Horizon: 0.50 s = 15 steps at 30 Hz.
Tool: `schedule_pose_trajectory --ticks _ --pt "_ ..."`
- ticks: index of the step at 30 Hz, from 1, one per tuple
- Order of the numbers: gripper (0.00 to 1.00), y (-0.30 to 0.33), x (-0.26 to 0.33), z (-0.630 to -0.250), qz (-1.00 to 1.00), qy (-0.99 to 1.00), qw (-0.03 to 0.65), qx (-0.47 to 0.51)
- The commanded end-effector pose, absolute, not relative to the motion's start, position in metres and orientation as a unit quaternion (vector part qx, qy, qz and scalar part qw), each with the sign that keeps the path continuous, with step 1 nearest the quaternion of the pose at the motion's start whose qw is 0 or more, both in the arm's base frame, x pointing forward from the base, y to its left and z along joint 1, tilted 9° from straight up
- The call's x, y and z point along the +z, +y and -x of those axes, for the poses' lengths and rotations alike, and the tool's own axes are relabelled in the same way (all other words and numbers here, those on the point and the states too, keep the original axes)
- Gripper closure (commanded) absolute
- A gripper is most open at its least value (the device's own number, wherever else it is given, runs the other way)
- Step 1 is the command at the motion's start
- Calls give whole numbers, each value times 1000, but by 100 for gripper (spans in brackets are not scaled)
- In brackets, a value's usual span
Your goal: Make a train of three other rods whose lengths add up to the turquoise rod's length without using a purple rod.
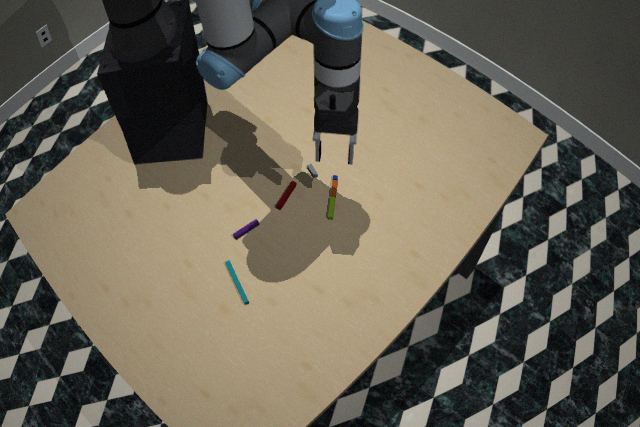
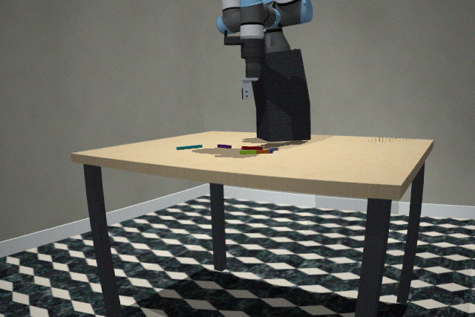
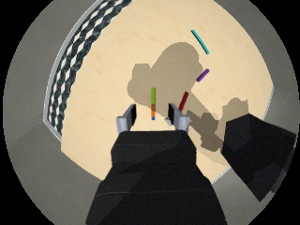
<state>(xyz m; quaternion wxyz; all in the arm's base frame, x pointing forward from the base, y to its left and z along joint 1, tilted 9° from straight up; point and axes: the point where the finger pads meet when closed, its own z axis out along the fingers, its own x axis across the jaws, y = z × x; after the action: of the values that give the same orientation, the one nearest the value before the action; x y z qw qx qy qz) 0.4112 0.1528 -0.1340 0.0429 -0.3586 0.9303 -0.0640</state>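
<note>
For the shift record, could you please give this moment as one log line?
gripper: open, empty, above train | train: blue rod, orange rod, lime rod end to end | step: released
</note>
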Motion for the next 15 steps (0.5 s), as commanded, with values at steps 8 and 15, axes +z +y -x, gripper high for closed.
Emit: schedule_pose_trajectory --ticks 8,15 --pt "0 153 -121 -408 358 931 40 -64" --pt "0 153 -122 -407 358 931 40 -64"
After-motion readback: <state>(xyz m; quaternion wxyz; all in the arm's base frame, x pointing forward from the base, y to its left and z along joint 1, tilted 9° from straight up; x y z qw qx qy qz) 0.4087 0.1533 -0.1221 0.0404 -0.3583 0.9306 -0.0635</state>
